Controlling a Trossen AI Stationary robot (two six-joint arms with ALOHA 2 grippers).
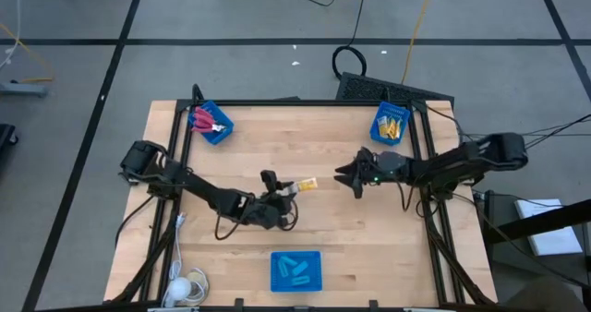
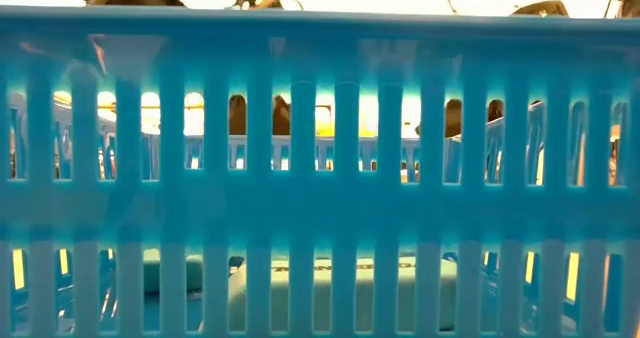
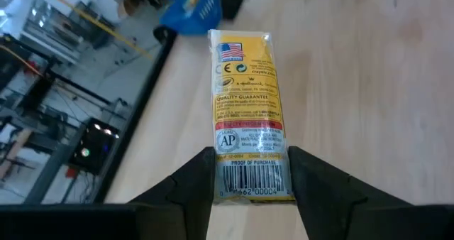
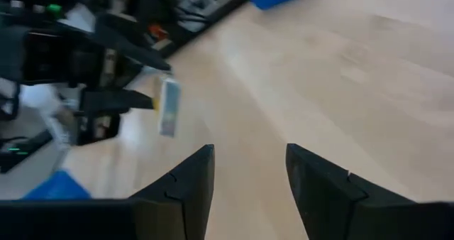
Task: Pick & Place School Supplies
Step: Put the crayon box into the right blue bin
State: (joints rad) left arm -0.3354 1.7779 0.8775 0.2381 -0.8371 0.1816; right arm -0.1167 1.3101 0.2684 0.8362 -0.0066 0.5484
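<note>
A yellow-orange pack point(image 1: 306, 185) with printed text is held by my left gripper point(image 1: 288, 191) near the table's middle; that gripper point(image 3: 252, 177) is shut on it. My right gripper point(image 1: 350, 176) stands open a short way to the pack's right, facing it, touching nothing; its wrist view shows the pack point(image 4: 169, 106) beyond the open fingers point(image 4: 248, 175). Red-handled scissors point(image 1: 205, 120) lie in a far-left blue bin. More yellow packs point(image 1: 391, 124) lie in a far-right blue bin. Light-blue oblong pieces point(image 1: 294, 271) lie in a near blue bin. My left gripper pinches the pack by its barcode end point(image 3: 252, 170) between the two fingers, one on each long edge. The fingers come about level from the table's left and lie along the pack. The rest of the pack point(image 3: 245, 84) sticks out past the fingertips toward my right gripper.
The near bin's slotted blue wall point(image 2: 320, 193) fills the low view. A black frame point(image 1: 420, 178) runs along the table's left, far and right sides. A white object with a cord point(image 1: 185, 286) lies at the near left corner. Bare wood point(image 1: 305, 146) lies between the bins.
</note>
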